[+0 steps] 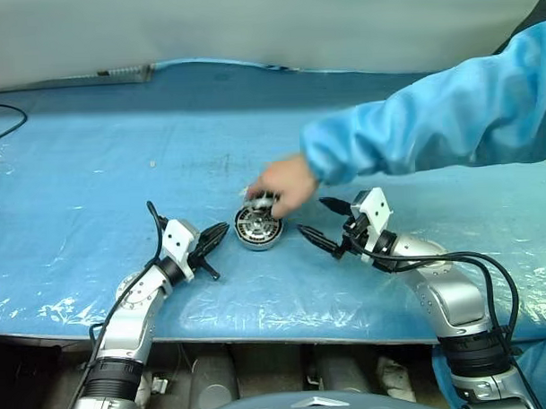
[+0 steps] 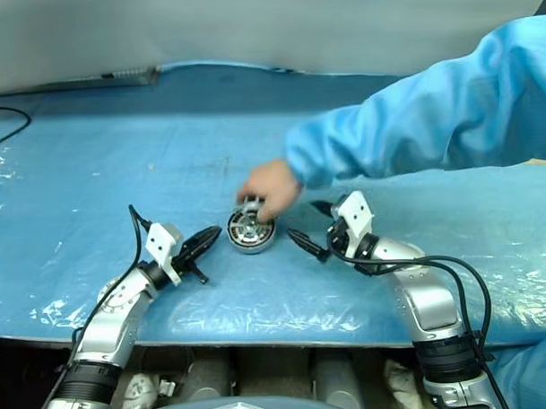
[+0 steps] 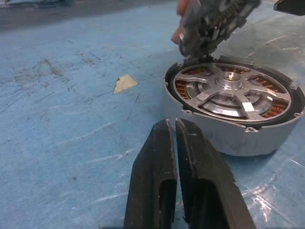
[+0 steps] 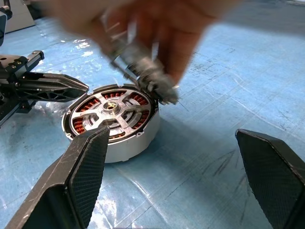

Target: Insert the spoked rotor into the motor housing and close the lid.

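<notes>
Rotor: spoked rotor (image 3: 232,91) sits inside the motor housing (image 3: 228,136), spokes and hub face up, copper windings visible between the spokes.
Housing: on the blue table cover (image 1: 93,175), between the two grippers, near the table's front edge.
Lid: blurred grey ribbed part (image 4: 143,67), probably the lid, held tilted in a person's hand (image 1: 283,184), its lower edge at the housing's far rim; not seated.
Person: blue sleeve (image 1: 431,118) reaches in from the robot's right side.
Left gripper (image 1: 218,235): fingers pressed together, nothing held, tip just beside the housing's wall.
Right gripper (image 1: 318,223): fingers spread wide, nothing between them, pointing at the housing, just short of it.
Extra: small tan scrap (image 3: 125,83) on the cover near the housing.
</notes>
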You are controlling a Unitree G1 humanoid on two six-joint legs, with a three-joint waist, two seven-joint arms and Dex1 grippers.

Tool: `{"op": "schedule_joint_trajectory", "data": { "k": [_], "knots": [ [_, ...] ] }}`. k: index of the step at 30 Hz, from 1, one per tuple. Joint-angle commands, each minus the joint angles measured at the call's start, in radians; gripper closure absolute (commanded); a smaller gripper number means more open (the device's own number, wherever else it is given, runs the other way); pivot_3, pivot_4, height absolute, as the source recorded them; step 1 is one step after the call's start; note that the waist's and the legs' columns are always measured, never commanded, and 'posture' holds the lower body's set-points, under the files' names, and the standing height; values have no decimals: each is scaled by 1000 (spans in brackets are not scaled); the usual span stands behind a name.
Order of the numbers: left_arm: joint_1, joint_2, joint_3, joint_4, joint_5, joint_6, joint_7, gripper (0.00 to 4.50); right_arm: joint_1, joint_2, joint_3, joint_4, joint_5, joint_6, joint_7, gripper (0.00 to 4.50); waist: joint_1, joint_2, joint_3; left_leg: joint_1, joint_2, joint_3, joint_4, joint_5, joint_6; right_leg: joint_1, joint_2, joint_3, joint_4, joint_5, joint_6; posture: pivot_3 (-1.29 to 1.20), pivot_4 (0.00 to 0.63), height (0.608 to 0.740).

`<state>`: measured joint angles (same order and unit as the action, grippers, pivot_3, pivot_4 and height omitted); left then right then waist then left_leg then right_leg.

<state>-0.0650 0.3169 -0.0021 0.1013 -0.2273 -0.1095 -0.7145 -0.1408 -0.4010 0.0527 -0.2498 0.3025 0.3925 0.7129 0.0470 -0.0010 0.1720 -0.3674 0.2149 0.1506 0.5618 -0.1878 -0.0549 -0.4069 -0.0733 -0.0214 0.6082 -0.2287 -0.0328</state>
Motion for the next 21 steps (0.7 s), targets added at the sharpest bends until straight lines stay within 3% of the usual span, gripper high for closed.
{"op": "schedule_joint_trajectory", "data": {
  "k": [1,21],
  "knots": [
    [2,2,1,-34,-13,-11,-3,4274,-7,-4,0,-12,-4,-28,-6,34,0,0,0,0,0,0,0,0,0,0,0,0,0,0,0,0,150,740],
    [-3,2,3,-17,-19,-20,-16,4274,-31,10,-9,65,-18,-37,-30,34,0,0,0,0,0,0,0,0,0,0,0,0,0,0,0,0,150,740]
  ]
}}
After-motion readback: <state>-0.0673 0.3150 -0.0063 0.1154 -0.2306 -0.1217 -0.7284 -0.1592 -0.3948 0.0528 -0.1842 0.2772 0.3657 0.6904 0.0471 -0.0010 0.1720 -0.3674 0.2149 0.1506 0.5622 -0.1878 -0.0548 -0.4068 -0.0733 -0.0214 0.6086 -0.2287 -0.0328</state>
